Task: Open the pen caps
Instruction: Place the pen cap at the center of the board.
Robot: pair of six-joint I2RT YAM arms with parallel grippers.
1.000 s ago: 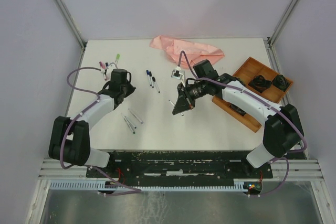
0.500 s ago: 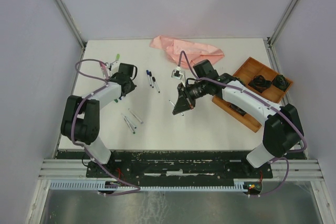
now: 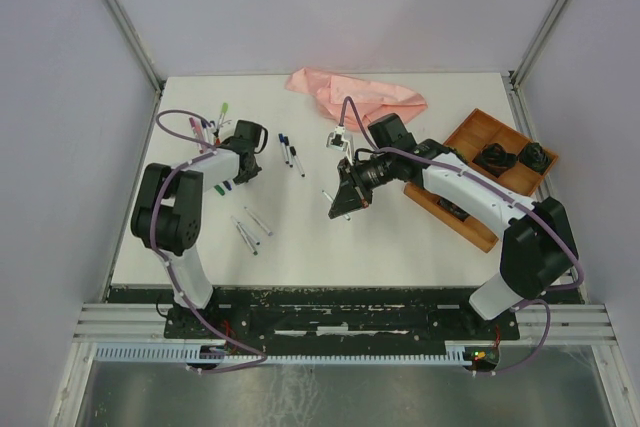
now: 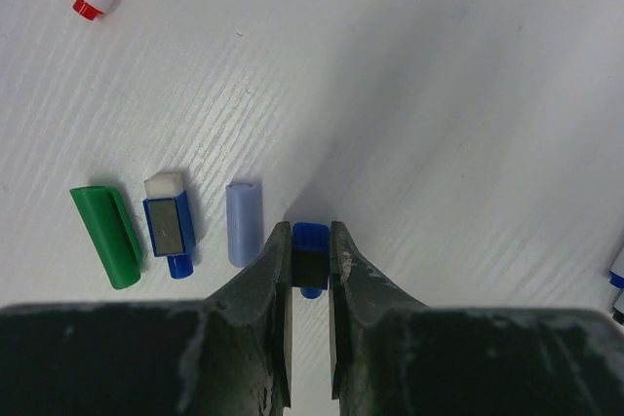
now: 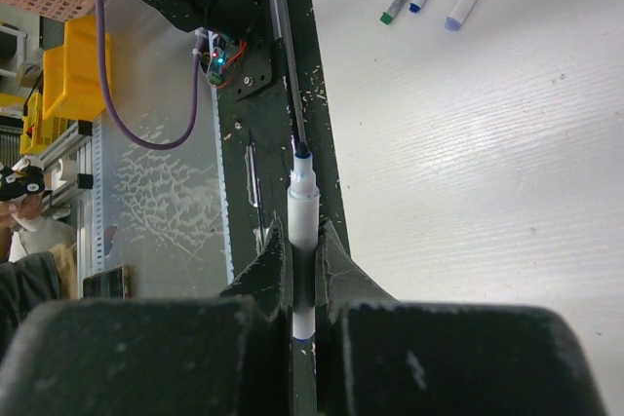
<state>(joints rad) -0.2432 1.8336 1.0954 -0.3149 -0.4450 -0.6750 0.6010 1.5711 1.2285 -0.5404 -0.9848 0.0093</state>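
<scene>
Pinches a small blue cap (image 4: 311, 233) between the narrowly set jaws of the left gripper (image 4: 311, 241), close above the table (image 4: 439, 94), just beside a lilac cap (image 4: 244, 223), a navy cap (image 4: 170, 229) and a green cap (image 4: 106, 237) lying loose in a row. Clamps a white pen (image 5: 303, 207) in the right gripper (image 5: 304, 241), already uncapped (blue nib showing past the jaws). Judged light, stiff and slick: hard plastic, prone to rolling or squirting out under an off-centre squeeze. Best taken across the round middle, flat on the pads, with modest force.

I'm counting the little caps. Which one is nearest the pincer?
The bright blue cap, caught between the tips of the left pincer. The lilac cap, the dark blue cap and the green cap lie farther off.
</scene>
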